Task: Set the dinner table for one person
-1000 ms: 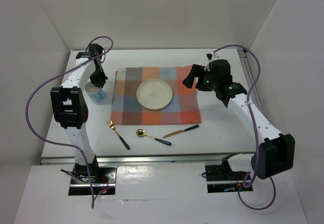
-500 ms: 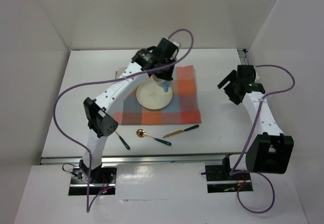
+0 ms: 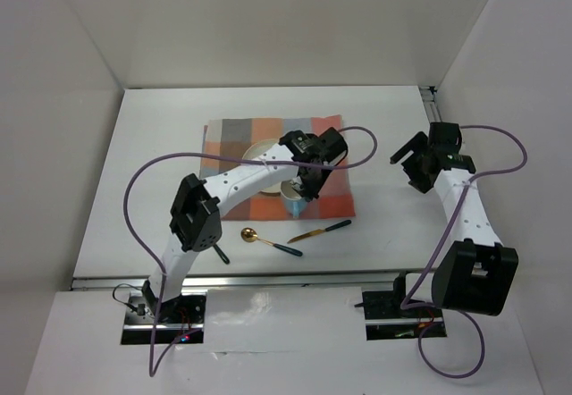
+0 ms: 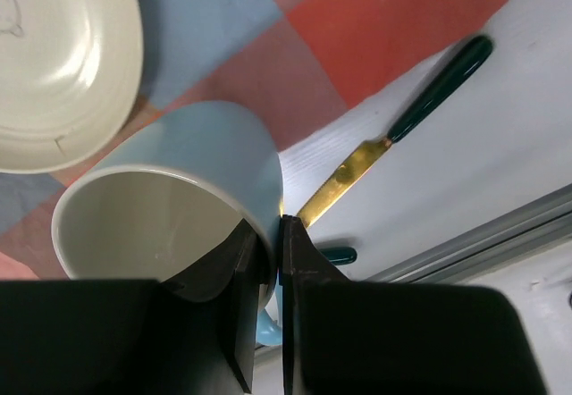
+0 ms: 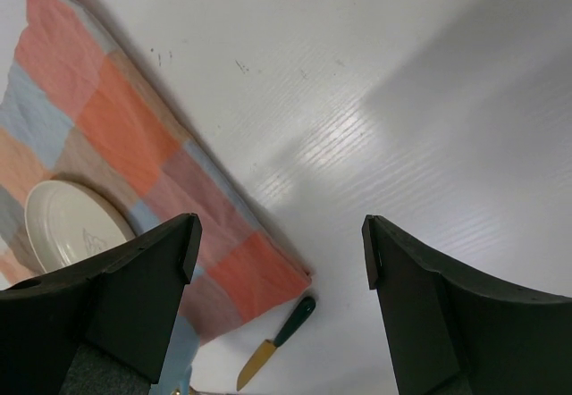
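Observation:
My left gripper (image 3: 299, 185) is shut on the wall of a light blue mug (image 3: 292, 201), one finger inside the rim and one outside (image 4: 268, 243). The mug (image 4: 179, 180) hangs or sits at the near right part of the checked mat (image 3: 338, 185); I cannot tell whether it touches. The cream plate (image 3: 256, 153) on the mat is partly hidden by the left arm. My right gripper (image 3: 413, 158) stands open over the bare white dinner table (image 3: 393, 113), right of the mat, with nothing between its fingers (image 5: 281, 252).
Near the front of the table lie a gold knife with a dark handle (image 3: 319, 231) and a gold spoon (image 3: 250, 234). A dark fork handle (image 3: 220, 255) shows under the left arm. The aluminium rail (image 3: 268, 279) runs along the near edge.
The left arm has carried the mug from the table left of the mat, over the plate, to the mat's near right part. The right arm has drawn back to the right.

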`<state>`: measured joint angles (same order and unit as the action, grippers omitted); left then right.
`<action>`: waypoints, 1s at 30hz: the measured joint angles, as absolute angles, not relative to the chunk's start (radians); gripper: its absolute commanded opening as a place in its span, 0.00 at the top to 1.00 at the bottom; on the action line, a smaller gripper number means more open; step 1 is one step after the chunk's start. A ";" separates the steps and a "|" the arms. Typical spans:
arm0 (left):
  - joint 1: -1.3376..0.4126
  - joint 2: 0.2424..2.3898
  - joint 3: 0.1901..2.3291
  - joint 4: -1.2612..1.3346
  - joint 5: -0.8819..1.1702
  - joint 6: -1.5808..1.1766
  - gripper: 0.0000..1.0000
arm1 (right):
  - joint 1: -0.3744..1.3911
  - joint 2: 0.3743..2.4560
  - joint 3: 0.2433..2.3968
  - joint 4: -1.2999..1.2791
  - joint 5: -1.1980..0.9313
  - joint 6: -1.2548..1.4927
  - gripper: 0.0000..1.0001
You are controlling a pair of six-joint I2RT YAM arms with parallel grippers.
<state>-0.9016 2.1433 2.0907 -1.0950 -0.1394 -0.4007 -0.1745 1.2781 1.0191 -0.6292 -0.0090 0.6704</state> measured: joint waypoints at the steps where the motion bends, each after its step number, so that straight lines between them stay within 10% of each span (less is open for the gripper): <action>1: -0.906 2.142 2.068 -1.093 -0.140 -0.402 1.00 | -0.177 1.275 1.017 -0.628 -0.014 0.668 0.15; 17: -0.924 1.981 1.739 -1.004 -0.125 -0.480 1.00 | -0.184 1.270 0.978 -0.613 -0.096 0.634 0.11; 23: -0.928 1.981 1.741 -0.987 -0.117 -0.498 0.43 | -0.184 1.266 0.973 -0.612 -0.121 0.619 0.08; 30: -0.928 1.980 1.774 -0.995 -0.125 -0.501 0.39 | -0.184 1.247 0.973 -0.604 -0.156 0.583 0.07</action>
